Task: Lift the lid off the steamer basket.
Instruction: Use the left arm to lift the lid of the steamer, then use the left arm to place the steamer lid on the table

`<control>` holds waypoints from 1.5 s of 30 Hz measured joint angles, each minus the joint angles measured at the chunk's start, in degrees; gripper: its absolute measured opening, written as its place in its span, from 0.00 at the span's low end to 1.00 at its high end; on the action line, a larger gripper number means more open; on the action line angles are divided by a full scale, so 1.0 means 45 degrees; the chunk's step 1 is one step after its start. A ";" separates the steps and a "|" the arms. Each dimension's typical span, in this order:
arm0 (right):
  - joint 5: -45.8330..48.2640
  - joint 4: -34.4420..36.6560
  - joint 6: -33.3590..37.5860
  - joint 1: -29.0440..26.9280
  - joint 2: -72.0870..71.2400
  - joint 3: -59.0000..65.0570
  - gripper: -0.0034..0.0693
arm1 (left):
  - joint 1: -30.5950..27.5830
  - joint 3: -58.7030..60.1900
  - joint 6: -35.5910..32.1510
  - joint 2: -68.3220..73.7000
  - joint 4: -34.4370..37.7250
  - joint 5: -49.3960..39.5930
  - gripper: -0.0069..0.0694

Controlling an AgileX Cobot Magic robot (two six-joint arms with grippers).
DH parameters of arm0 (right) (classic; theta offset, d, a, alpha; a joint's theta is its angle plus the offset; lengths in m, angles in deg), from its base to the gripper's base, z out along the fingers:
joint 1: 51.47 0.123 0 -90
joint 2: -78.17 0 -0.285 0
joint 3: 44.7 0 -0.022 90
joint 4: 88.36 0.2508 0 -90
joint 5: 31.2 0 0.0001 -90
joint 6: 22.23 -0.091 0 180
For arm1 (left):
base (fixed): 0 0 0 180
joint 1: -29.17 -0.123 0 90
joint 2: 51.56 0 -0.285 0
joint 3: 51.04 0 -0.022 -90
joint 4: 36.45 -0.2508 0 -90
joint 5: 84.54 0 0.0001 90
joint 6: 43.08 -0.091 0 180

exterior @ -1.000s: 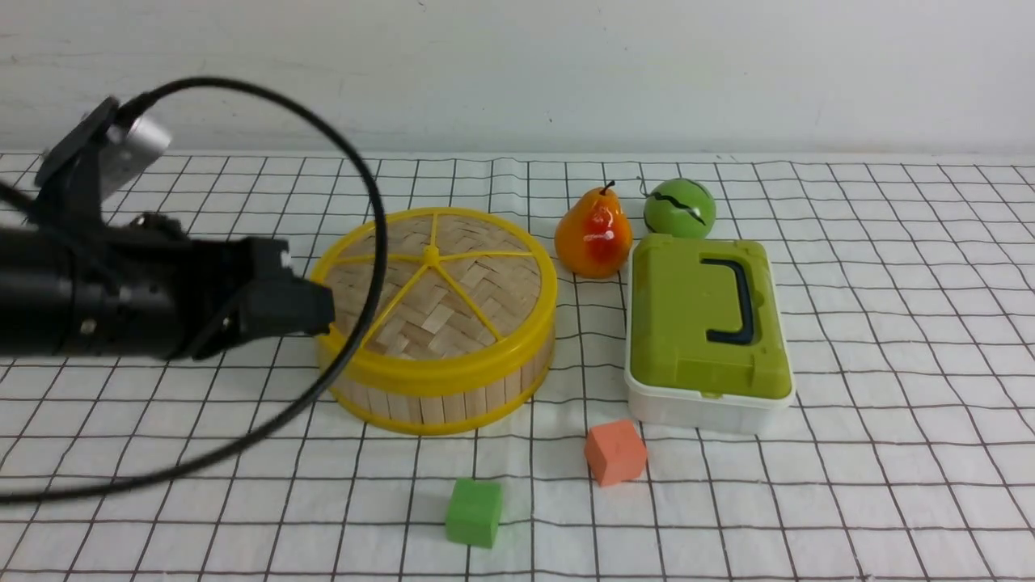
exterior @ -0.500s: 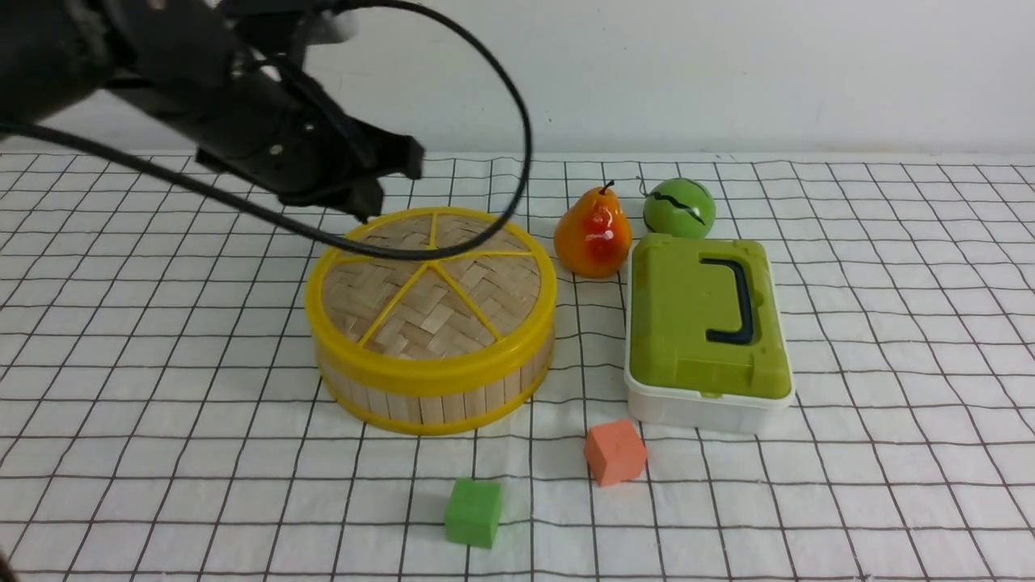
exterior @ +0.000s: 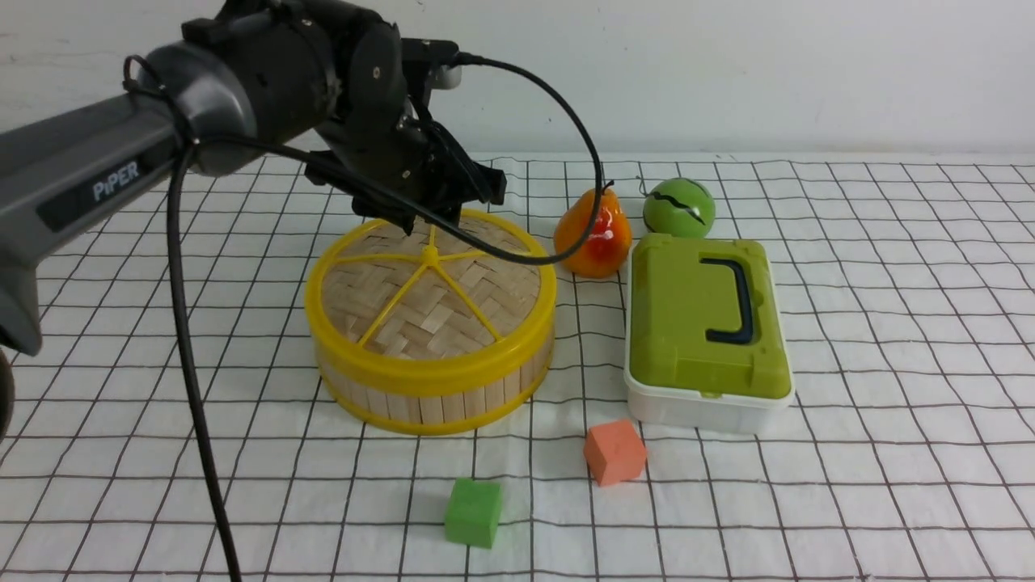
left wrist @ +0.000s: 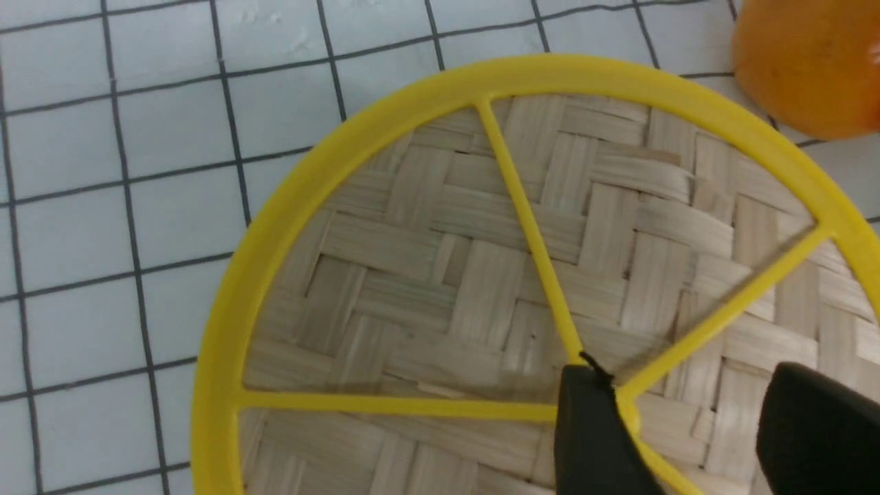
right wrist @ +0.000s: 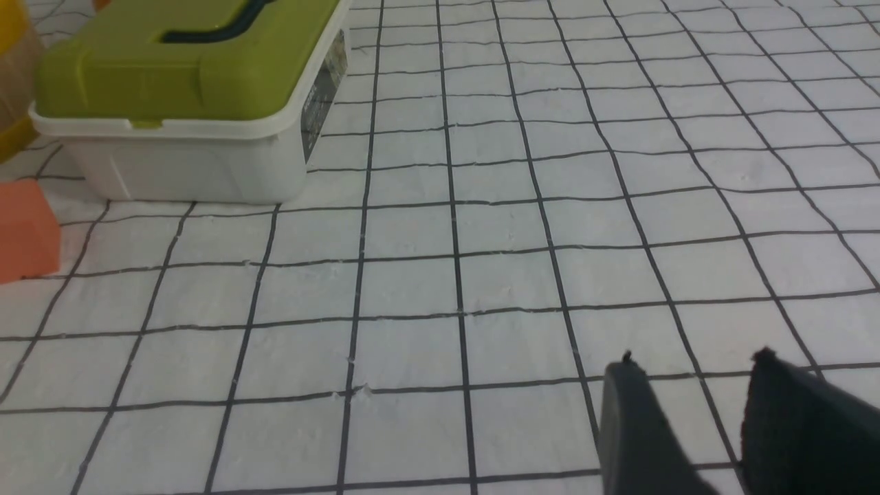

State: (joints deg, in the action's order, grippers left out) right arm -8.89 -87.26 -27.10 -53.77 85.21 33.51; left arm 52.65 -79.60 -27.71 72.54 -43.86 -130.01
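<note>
On the checked cloth, the steamer basket stands mid-table with the lid seated flat on its top rim. The left gripper hangs just above the lid near its middle, its fingers apart, with only the lid showing below the gap. Its black cable loops across the far part of the lid and in front of the pear, which stands just beside the basket at its far right. A green ball sits behind a white box with a green top, near the basket's right side. An orange cube and a green cube lie in front of the basket. The right gripper is over the cloth, well apart from the basket, its fingers a little apart and empty.
</note>
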 joint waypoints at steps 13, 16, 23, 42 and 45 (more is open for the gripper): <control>0.0000 0.0000 0.0000 0.0000 0.0000 0.0000 0.38 | 0.0006 -0.0005 0.0027 0.0580 -0.0093 0.0103 0.40; 0.0000 0.0000 0.0000 0.0000 0.0000 0.0000 0.38 | 0.0006 -0.0005 0.0039 0.0719 -0.0093 -0.0018 0.39; 0.0000 0.0000 0.0000 0.0000 0.0000 0.0000 0.38 | 0.0006 -0.0015 0.0038 0.0744 -0.0137 -0.0215 0.23; 0.0000 0.0000 0.0000 0.0000 0.0000 0.0000 0.38 | -0.2447 -0.0264 0.0114 -0.4837 -0.1886 -0.0692 0.23; 0.0000 0.0000 0.0000 0.0000 0.0000 0.0000 0.38 | -0.4348 0.0848 0.0502 -0.5362 -0.1732 -0.0606 0.23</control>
State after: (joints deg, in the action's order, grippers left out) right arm -8.89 -87.26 -27.10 -53.77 85.21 33.51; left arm 33.08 -75.78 -25.45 48.41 -51.65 -132.74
